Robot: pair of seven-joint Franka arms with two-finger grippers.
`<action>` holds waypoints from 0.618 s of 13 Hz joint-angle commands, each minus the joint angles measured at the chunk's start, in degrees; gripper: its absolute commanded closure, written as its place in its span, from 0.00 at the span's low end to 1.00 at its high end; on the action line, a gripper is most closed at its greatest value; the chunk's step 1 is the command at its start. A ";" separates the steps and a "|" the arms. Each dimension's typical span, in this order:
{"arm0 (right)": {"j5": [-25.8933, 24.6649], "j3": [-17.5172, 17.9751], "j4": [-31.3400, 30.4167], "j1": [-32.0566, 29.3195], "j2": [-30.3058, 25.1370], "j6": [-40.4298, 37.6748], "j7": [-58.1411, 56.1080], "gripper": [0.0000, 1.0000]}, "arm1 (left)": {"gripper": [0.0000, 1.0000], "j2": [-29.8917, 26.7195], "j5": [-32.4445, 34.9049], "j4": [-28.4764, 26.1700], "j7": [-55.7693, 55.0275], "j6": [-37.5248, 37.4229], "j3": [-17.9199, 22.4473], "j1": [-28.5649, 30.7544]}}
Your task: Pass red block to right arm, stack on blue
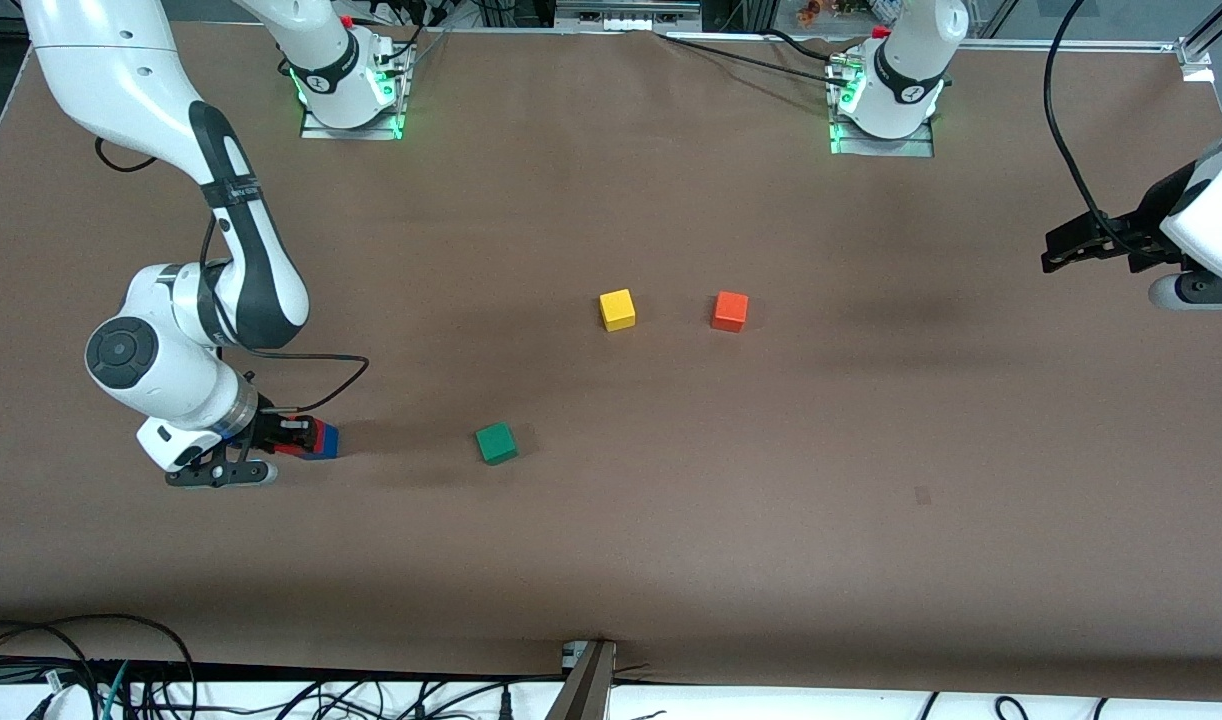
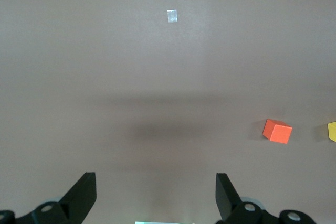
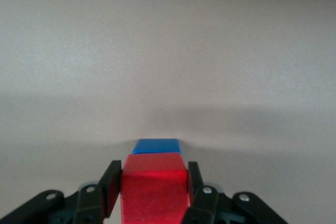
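My right gripper (image 1: 293, 434) is low over the table near the right arm's end, shut on the red block (image 1: 288, 449). In the right wrist view the red block (image 3: 155, 192) fills the gap between the black fingers (image 3: 111, 182) of the right gripper (image 3: 152, 174). The blue block (image 3: 156, 146) shows just past it, mostly covered. The blue block (image 1: 327, 442) rests on the table right under the held cube; whether the two touch I cannot tell. My left gripper (image 1: 1061, 250) hangs open and empty over the left arm's end of the table, its left gripper (image 2: 155, 181) jaws wide apart above bare table.
A green cube (image 1: 496, 442) lies beside the blue block, toward the table's middle. A yellow cube (image 1: 618, 309) and an orange cube (image 1: 730, 311) sit side by side farther from the front camera. The orange cube (image 2: 277, 131) also shows in the left wrist view.
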 commanded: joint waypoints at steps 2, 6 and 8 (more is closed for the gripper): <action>-1.07 0.13 -0.39 -0.10 -0.09 0.85 1.36 0.82 | 0.00 0.87 0.43 2.43 1.10 -0.38 -0.07 0.01; -1.07 0.13 -0.39 -0.10 0.00 0.85 1.36 0.80 | 0.00 1.48 0.43 2.52 1.36 -0.46 -0.07 0.19; -1.07 0.13 -0.39 -0.10 0.00 0.85 1.45 0.80 | 0.00 1.48 0.43 2.52 1.27 -0.46 -0.07 0.10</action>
